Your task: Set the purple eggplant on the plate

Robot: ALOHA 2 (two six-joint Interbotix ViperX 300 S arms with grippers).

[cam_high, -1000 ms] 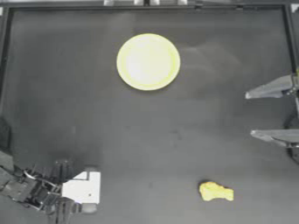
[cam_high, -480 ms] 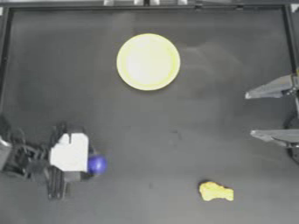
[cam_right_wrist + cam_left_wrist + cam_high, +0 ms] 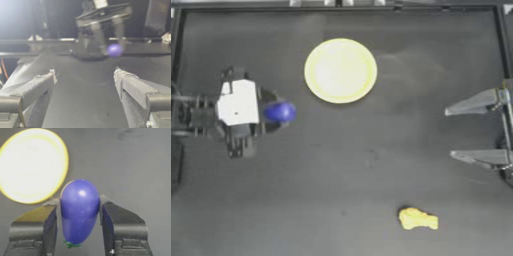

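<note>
The left hand (image 3: 278,113) grips the purple eggplant (image 3: 280,112) above the counter (image 3: 371,165), left of the plate (image 3: 340,70). The right hand (image 3: 458,132) waits unclenched at the right edge.

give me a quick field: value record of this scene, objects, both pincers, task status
purple eggplant: clamped in the left pincer, green tip toward the wrist, left of the plate
plate: upper middle of the table, bare
yellow lumpy object: lower right of the table, untouched
left pincer: shut on the eggplant, at the table's left side
right pincer: open, parked at the right edge
task status: eggplant not yet on the plate
</note>
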